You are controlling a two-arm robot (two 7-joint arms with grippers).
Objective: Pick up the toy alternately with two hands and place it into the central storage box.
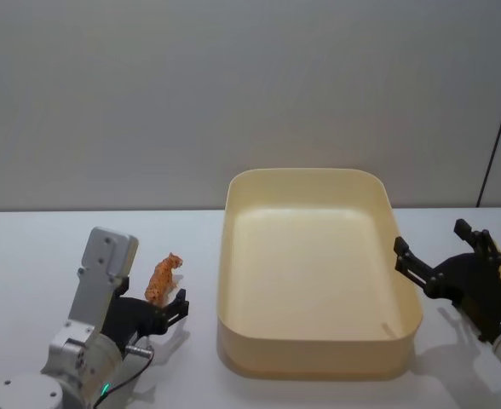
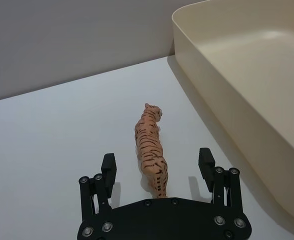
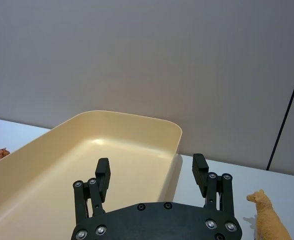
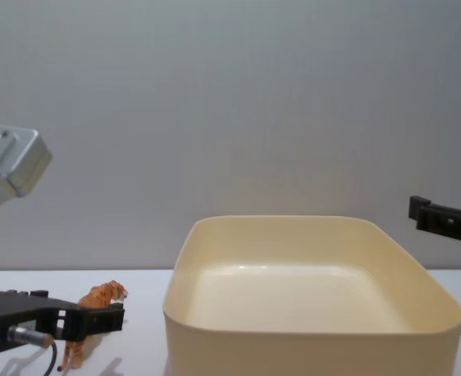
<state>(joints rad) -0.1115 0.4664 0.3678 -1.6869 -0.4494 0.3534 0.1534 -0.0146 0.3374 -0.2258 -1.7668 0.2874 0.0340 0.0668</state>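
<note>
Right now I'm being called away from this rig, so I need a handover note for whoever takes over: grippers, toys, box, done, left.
Left gripper: open, low at the table, fingers either side of the tiger toy's rear, not closed on it.
Right gripper: open, holding nothing, raised by the storage box's right side.
The tiger toy stands left of the box; a tan animal toy stands right of it.
Done: nothing; the box holds no toys.
Left: both toys.

Plain white table (image 1: 29,256) here with the cream tub (image 1: 319,354) sat in the middle, a striped tiger (image 1: 161,277) standing on its left and a tan animal toy (image 3: 268,220) on its right.
</note>
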